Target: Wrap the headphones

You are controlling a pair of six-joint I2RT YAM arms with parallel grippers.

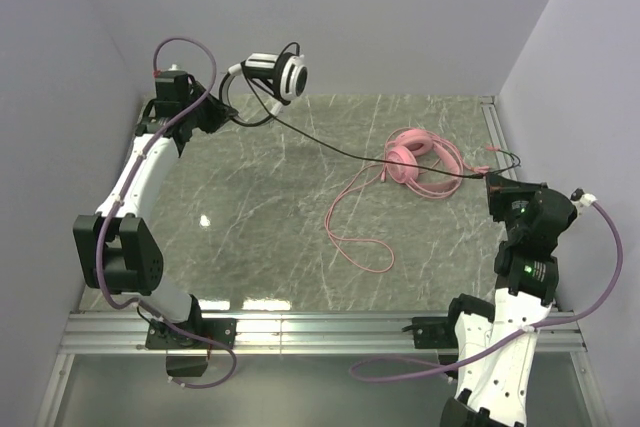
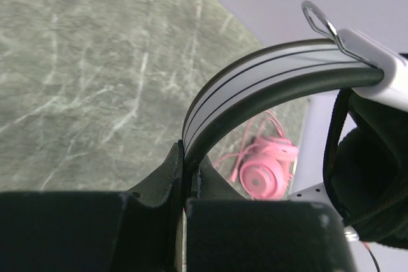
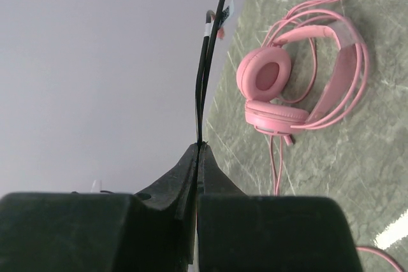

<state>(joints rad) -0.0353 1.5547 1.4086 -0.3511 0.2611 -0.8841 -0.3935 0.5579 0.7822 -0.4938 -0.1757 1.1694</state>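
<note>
My left gripper (image 1: pixel 222 99) is shut on the headband (image 2: pixel 255 71) of the black and white headphones (image 1: pixel 272 75) and holds them in the air at the far left. Their black cable (image 1: pixel 330 145) runs in a slack curve across the table to my right gripper (image 1: pixel 493 183), which is shut on the cable near its plug end (image 3: pixel 203 87). The pink headphones (image 1: pixel 418 161) lie on the table at the right, their pink cable (image 1: pixel 350 232) trailing toward the middle. They also show in the right wrist view (image 3: pixel 287 87) and the left wrist view (image 2: pixel 268 170).
The grey marble tabletop (image 1: pixel 260 207) is walled at the back and both sides. A metal rail (image 1: pixel 320 332) runs along the near edge between the arm bases. The pink cable loops over the middle of the table.
</note>
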